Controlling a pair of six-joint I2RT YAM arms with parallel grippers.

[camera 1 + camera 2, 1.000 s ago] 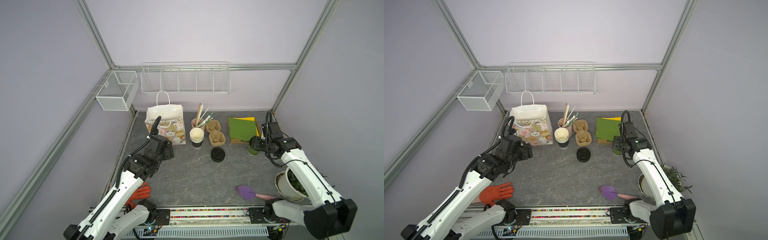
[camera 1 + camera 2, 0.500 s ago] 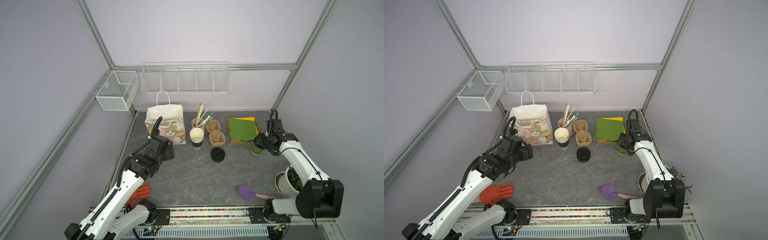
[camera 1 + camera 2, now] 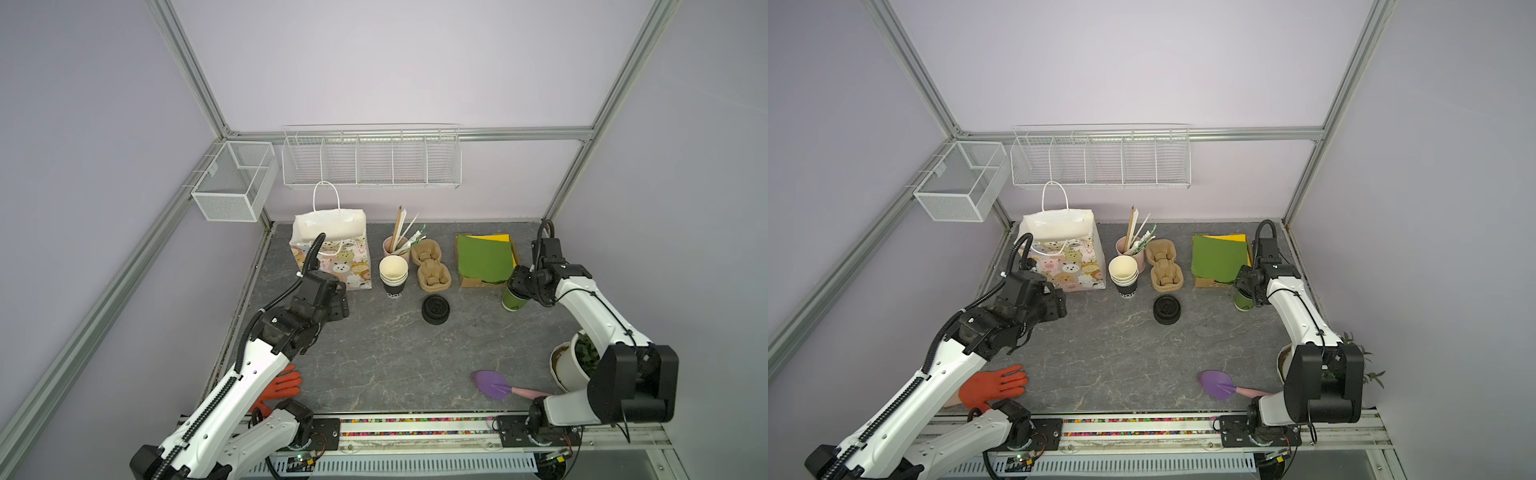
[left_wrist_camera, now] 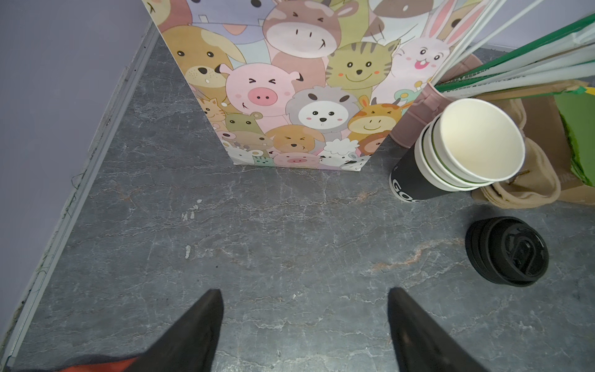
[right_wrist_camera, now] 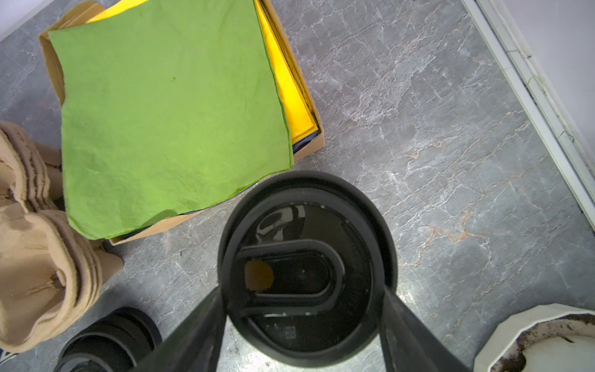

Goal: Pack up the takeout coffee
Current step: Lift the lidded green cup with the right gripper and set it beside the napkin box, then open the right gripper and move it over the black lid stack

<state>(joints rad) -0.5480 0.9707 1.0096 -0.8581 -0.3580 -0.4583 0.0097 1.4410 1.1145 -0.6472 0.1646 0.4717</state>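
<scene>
Currently the small dark-green paper cup with black round plastic lid (image 3: 513, 301) stands upright near the right edge of the grey tabletop (image 3: 395, 365), beside a cardboard box of green and yellow sheets (image 3: 473, 283). The right gripper (image 5: 303, 290) straddles it; clamped or loose, I cannot tell. The left gripper (image 4: 304, 291) gapes empty

The takeout coffee (image 3: 511, 299) is a dark green cup with a pale mark, and its lid (image 5: 306, 267) is shiny black. The bag (image 4: 289, 96) is covered in cartoon animals: a pink pig, a stripy yellow cat, a white bunny. The stacked cups (image 4: 463, 151) are cream inside, the lowest one black outside. One paper (image 5: 167, 112) is green, another paper (image 5: 294, 96) yellow. The glove (image 3: 992, 386) is orange, the scoop (image 3: 490, 384) purple with a pink handle, the table (image 4: 257, 225) grey with pale cracks.
</scene>
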